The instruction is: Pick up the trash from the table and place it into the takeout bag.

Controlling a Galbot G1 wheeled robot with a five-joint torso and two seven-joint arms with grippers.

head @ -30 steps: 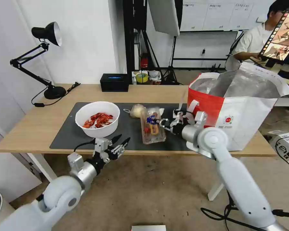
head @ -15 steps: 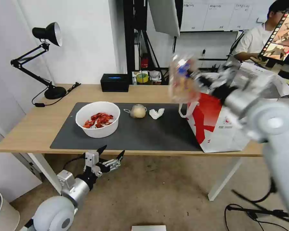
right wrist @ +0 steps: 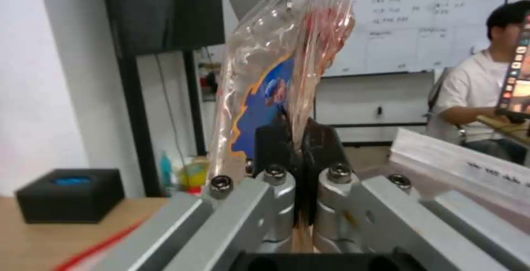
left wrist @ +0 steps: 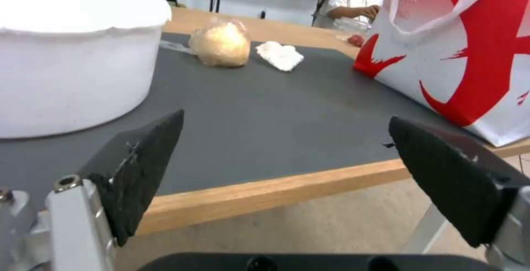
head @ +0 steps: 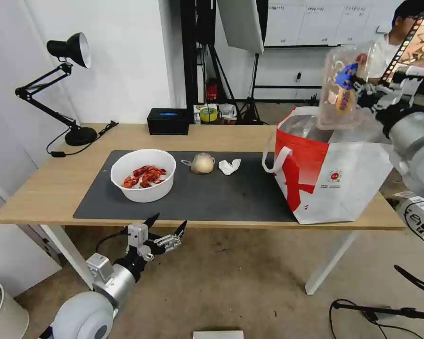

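Head view: right gripper (head: 362, 90) now higher and further right than half a second ago, clamping clear hinged plastic tray (head: 340, 92) upright over open mouth of white-and-red foil-lined takeout bag (head: 337, 176) on light-wood table (head: 42, 188). Left gripper (head: 165, 230) low at table's front edge, spread wide, empty.

Left wrist view: white round bowl (left wrist: 66, 59), bagged beige lump (left wrist: 222, 43), crumpled white tissue (left wrist: 280, 55) on dark grey mat (left wrist: 265, 113).

Right wrist view: black fingertips (right wrist: 320, 146) pinch tray edge.

The head camera is looking forward and down over the whole table (head: 56, 188). The left wrist camera is peering low past the left gripper (left wrist: 287, 171) across the mat (left wrist: 265, 122), sharing the takeout bag (left wrist: 469, 55) with the head view. The right wrist camera is facing close over the right gripper (right wrist: 298, 138), toward the room.
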